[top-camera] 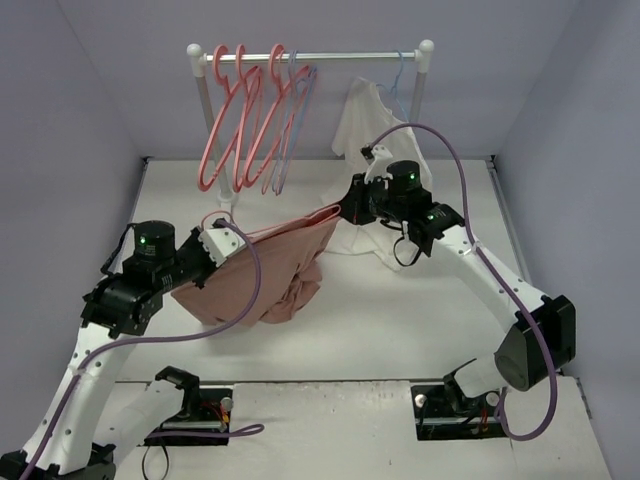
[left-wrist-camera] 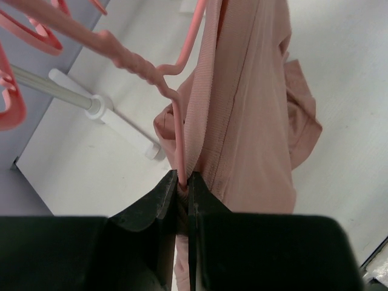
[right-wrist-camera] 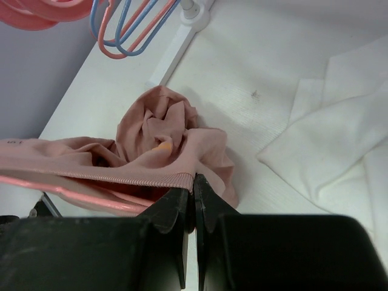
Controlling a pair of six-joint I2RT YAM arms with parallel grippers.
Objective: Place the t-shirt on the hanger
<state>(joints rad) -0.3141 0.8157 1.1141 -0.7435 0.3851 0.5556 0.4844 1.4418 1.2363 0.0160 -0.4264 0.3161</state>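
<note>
The left gripper [top-camera: 222, 243] is hovering at the near left over the counter [top-camera: 350, 340], its jaws pinched nearly together on the thin wire of the hanger [left-wrist-camera: 179, 139], with the ribbed edge of the t-shirt [top-camera: 270, 270] lying against that wire. The t-shirt – dusty pink, bunched and creased – is hanging between the two arms, its top edge stretching taut while its lower folds are sagging onto the counter. A speck of yellow print is showing in the crumpled part. Farther right, the right gripper [top-camera: 350, 208] is pinching the ribbed edge with its jaws fully closed. Beyond it, a white shirt [top-camera: 365, 120] is draping from the rack [top-camera: 310, 57] at the far side, where the spare hangers [top-camera: 240, 130] – pink ones and a bluish one – are dangling.
</note>
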